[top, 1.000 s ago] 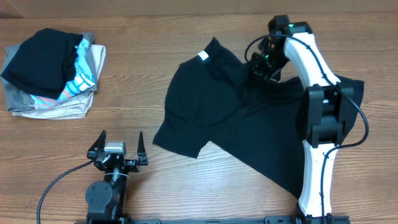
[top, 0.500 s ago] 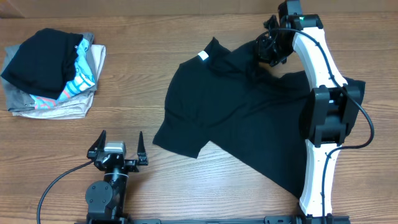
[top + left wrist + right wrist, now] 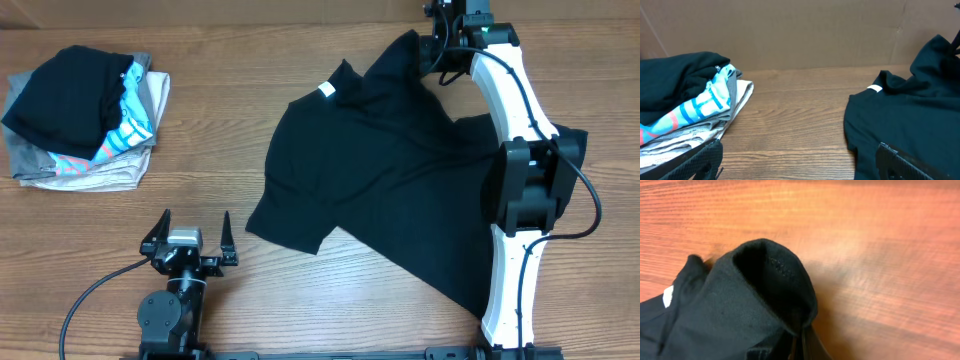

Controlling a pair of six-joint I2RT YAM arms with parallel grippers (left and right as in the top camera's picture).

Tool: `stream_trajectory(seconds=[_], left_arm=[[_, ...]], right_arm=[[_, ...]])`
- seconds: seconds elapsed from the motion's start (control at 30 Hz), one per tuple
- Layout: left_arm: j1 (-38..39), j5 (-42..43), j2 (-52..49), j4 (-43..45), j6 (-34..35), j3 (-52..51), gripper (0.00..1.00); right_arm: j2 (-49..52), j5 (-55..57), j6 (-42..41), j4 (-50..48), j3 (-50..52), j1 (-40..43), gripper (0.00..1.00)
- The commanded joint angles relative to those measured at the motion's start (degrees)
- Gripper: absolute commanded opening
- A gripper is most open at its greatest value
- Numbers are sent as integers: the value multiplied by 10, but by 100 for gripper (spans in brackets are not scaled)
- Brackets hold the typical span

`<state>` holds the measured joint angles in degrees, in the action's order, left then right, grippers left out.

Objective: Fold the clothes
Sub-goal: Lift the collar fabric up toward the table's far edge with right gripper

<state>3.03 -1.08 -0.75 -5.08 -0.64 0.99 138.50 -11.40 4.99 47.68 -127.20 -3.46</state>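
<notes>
T-shirt [image 3: 370, 170] raised at far edge | your right gripper [image 3: 434, 48] clamps tight on its fabric | your left gripper [image 3: 190, 235] gapes wide, holding nothing.

Matt black cloth T-shirt [image 3: 380, 170], smooth wood-grain table [image 3: 300, 300], glossy white plastic arm [image 3: 510, 92]

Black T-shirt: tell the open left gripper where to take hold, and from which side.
Best take the near corner of the black T-shirt, coming in low from the left gripper's side: that corner lies flat with bare table beside it, opposite the fold the right gripper pinches.
</notes>
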Motion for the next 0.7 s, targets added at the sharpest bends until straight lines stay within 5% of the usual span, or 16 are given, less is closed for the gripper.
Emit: stream_trajectory(seconds=[0.0,0.67], left_arm=[[5,7,4,2,-11,-4,100],[5,7,4,2,-11,-4,100]], right_arm=[[-10,24,66,-28,-14,0,4],[108,104,87,-265,-14,13,4]])
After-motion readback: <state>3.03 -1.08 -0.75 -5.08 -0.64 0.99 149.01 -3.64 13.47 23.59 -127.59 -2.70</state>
